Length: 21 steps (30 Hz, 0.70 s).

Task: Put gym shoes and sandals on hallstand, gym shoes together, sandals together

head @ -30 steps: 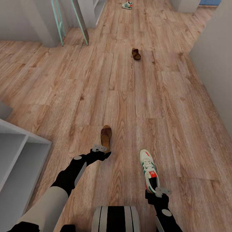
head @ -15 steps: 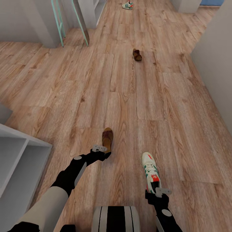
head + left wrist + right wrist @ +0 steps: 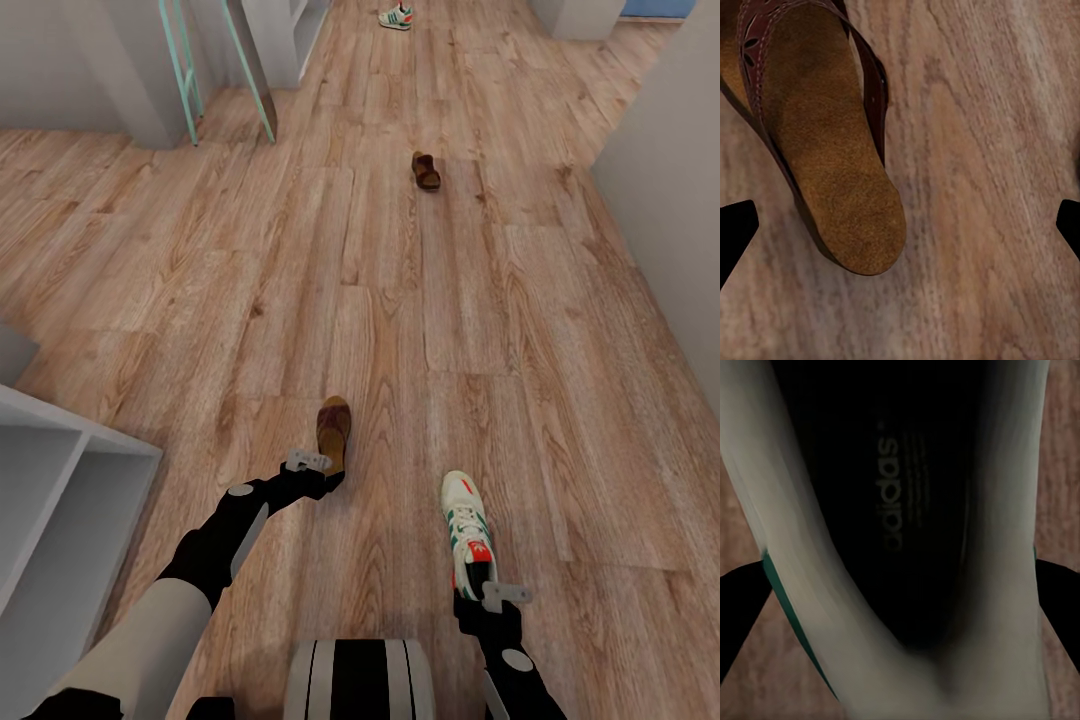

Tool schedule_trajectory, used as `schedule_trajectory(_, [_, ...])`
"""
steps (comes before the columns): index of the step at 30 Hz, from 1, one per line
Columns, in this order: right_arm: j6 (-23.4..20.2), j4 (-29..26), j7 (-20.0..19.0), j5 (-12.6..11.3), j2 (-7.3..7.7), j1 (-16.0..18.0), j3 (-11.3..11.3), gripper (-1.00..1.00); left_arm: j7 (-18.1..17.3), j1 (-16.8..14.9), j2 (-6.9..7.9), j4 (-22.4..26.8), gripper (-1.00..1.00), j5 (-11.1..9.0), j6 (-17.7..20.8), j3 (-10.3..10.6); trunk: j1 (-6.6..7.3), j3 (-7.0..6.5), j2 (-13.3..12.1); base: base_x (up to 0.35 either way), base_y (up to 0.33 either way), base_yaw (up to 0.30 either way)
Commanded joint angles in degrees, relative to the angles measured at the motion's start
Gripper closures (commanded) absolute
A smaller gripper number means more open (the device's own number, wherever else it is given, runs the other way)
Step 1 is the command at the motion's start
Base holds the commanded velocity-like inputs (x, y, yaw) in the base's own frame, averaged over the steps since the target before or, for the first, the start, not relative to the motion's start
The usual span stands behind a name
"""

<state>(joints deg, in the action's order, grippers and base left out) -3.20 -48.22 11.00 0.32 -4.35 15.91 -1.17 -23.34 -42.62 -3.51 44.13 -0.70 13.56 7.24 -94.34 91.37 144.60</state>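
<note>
One gym shoe [image 3: 466,528] lies on the corridor floor [image 3: 400,300] close in front of me, toe pointing away. My right gripper [image 3: 482,592] is at its heel. In the right wrist view the gym shoe's dark insole [image 3: 900,502] sits between the right gripper [image 3: 900,607]'s spread fingertips [image 3: 739,615], which flank the heel. A brown sandal [image 3: 333,431] lies to the left, and my left gripper [image 3: 322,478] hovers over its near end. The left gripper [image 3: 900,229] is open, with the sandal [image 3: 825,150] partly between its fingers. A second sandal [image 3: 426,170] and second gym shoe [image 3: 396,15] lie farther down the corridor.
A white low shelf unit [image 3: 60,470] stands at my near left. Teal ladder legs [image 3: 250,80] and grey furniture stand at the far left. A pale wall [image 3: 670,200] runs along the right. Open wood floor lies between the near and far shoes.
The whole view shifted slightly a second ago, so the camera moved. Both arms hold nearly the same spots over the sandal and the gym shoe.
</note>
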Motion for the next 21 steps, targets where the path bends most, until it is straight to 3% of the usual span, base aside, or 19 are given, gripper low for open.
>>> schedule_trajectory(1, [-0.3,-0.1,0.1,-0.1,-0.04,0.0,-0.1,1.00,-0.2,0.0,-0.01,0.1,-1.00,-0.1,0.4,0.0,0.01,0.03,0.0,0.000,0.000,0.000])
schedule_trajectory(12, [-0.3,-0.1,0.1,-0.1,-0.04,0.0,-0.1,1.00,-0.2,0.0,-0.01,0.1,-1.00,-0.1,0.4,-0.1,0.01,0.03,0.0,0.000,0.000,0.000])
schedule_trajectory(21, [-0.3,-0.1,0.0,0.0,-0.04,0.0,0.1,1.00,0.0,0.0,0.13,0.2,-1.00,0.1,0.4,-0.2,0.24,-1.96,-0.1,0.000,0.000,0.000])
